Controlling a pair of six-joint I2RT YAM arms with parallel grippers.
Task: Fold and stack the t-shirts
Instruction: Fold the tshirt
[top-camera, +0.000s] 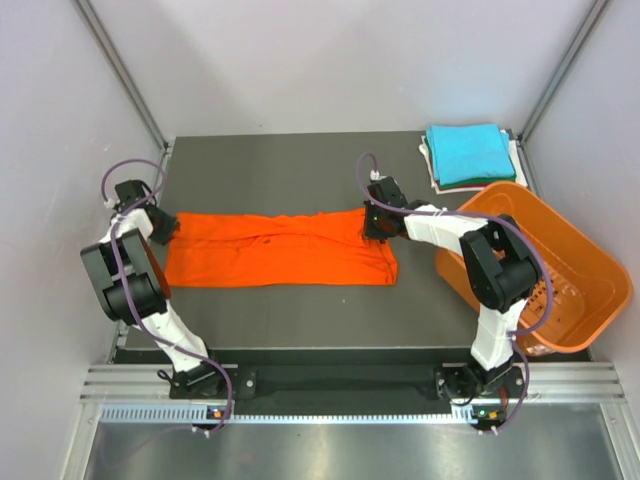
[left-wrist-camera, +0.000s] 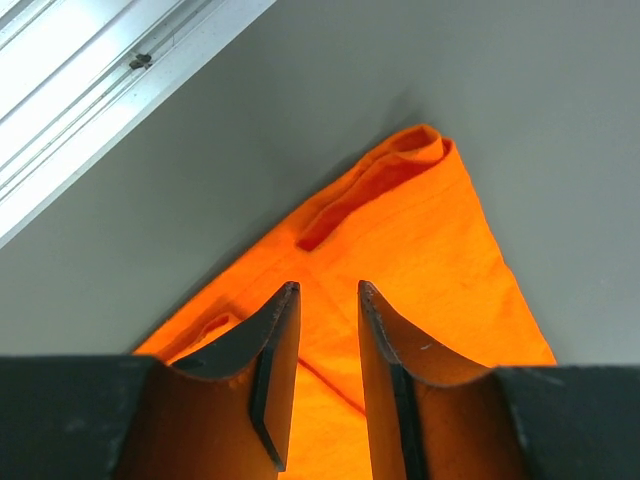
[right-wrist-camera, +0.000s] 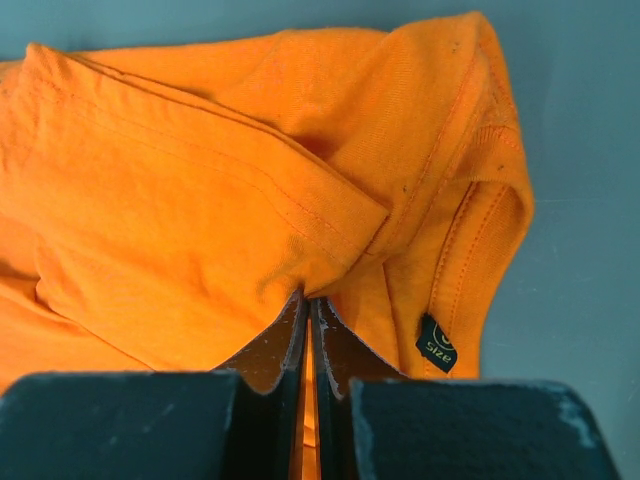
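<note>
Right gripper clamps the right end of the orange t-shirt while left gripper hangs parted over the left end; a one-sided pull could bunch it

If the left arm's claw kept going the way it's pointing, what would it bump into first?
The orange t-shirt. The left gripper points down at that cloth, jaws apart, and the shirt lies straight ahead between them. How near it is I cannot tell; it may be touching.
</note>
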